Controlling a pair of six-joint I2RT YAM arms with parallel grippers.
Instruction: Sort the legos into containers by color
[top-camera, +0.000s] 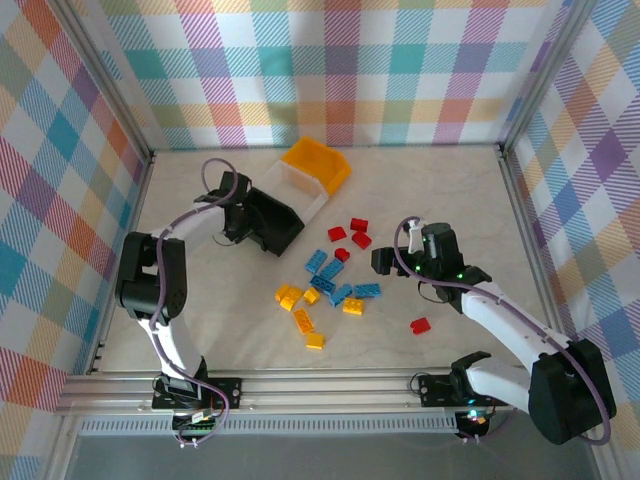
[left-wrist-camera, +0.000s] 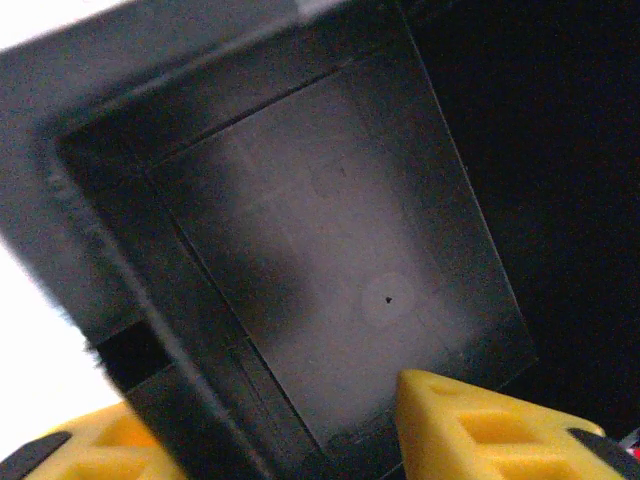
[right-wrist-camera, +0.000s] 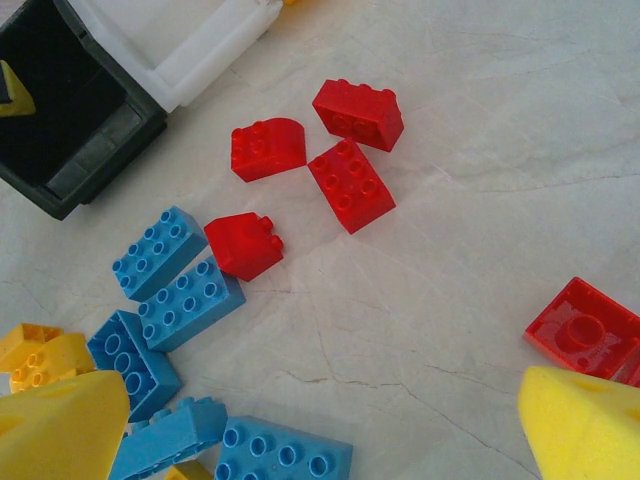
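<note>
The containers stand in a row at the back: a black bin (top-camera: 275, 228), a white bin (top-camera: 305, 190) and an orange-yellow bin (top-camera: 318, 165). My left gripper (top-camera: 245, 215) reaches into the black bin (left-wrist-camera: 330, 230); its yellow fingers (left-wrist-camera: 500, 430) stand apart with the bin's wall between them, and the floor in sight is bare. The legos lie loose mid-table: red bricks (top-camera: 358, 232), blue bricks (top-camera: 330, 275), yellow bricks (top-camera: 303, 318) and one lone red brick (top-camera: 420, 325). My right gripper (top-camera: 395, 262) hovers wide open (right-wrist-camera: 320, 440) over bare table, beside red bricks (right-wrist-camera: 350, 185) and blue bricks (right-wrist-camera: 192, 300).
Checked walls close in the table on three sides, with metal rails along their feet. A yellow brick (right-wrist-camera: 35, 350) lies by my right gripper's left finger. The black bin's corner (right-wrist-camera: 70, 110) and the white bin (right-wrist-camera: 190, 40) sit at the upper left of the right wrist view.
</note>
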